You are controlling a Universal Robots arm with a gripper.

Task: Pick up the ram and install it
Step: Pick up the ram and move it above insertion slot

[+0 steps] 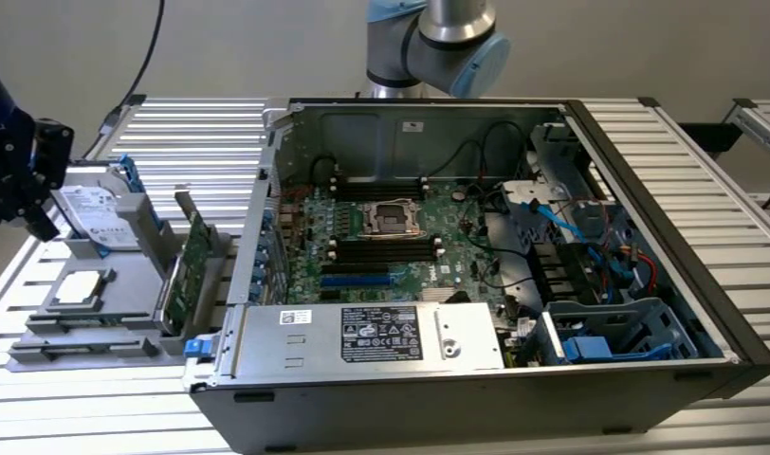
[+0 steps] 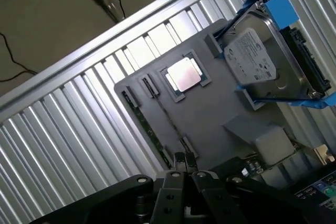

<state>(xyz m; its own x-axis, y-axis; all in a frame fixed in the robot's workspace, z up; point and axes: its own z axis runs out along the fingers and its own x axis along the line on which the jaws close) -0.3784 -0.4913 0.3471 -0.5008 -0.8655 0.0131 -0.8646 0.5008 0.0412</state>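
Note:
The ram [image 2: 148,129] is a thin green stick standing on its edge in the outer holder of the grey tray [image 2: 210,119], beside the silver CPU [image 2: 184,74]. My gripper [image 2: 184,163] hovers above the tray's edge near one end of the ram, apart from it, with its fingertips shut and nothing between them. In the exterior view my gripper [image 1: 40,223] hangs at the far left, above the tray [image 1: 119,313] and close to the hard drive [image 1: 94,213]. The motherboard's long black slots [image 1: 385,248] lie inside the open computer case [image 1: 688,256].
A hard drive in a blue bracket [image 2: 268,56] leans on the tray. A wide green expansion card [image 1: 189,270] stands upright between the tray and the case. Cables, a blue drive cage [image 1: 607,332] and the power supply [image 1: 373,334] crowd the case. Slatted metal table [image 2: 63,140] all around.

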